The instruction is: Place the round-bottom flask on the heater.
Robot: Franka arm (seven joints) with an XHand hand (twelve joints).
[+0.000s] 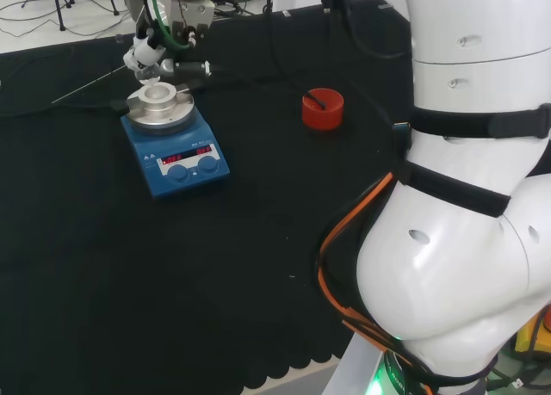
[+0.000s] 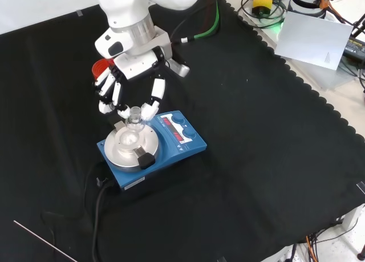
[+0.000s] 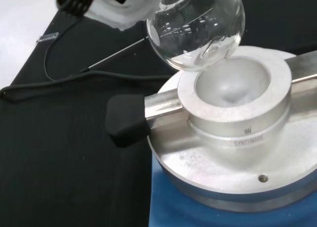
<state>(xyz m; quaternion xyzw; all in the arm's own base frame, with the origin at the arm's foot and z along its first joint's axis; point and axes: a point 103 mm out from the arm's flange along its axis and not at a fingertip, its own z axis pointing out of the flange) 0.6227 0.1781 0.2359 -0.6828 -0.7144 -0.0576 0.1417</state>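
The round-bottom flask (image 3: 195, 31) hangs directly below the fingers (image 2: 153, 97), its neck pinched between their curled tips; the rest of the hand (image 2: 134, 73) sits above. The bulb is just over the hollow of the heater's (image 2: 149, 143) aluminium block (image 3: 233, 96), apparently not yet seated, and in the wrist view it sits slightly off the middle of the hollow and looks tilted.

Risks, as judged from this position: if the fingers let go before the bulb is down in the hollow, the glass could strike the block's rim and chip or roll off. If the flask descends off-centre, it could catch the rim and twist in the pinch. The black handle knob (image 3: 126, 120) projecting from the block, below and beside the fingers, is near enough to be knocked on withdrawal.

Surface: the counter (image 2: 268, 176) is covered with black cloth with a scalloped edge, offering no stop for a rolling flask. The heater's cable (image 2: 97, 202) trails across the cloth beyond the block. A red ribbed ring stand (image 1: 323, 108) lies well apart from the fingers, and a thin rod (image 1: 86, 87) rests on the cloth.

Room: pale floor, with cables and equipment past the counter's edge.
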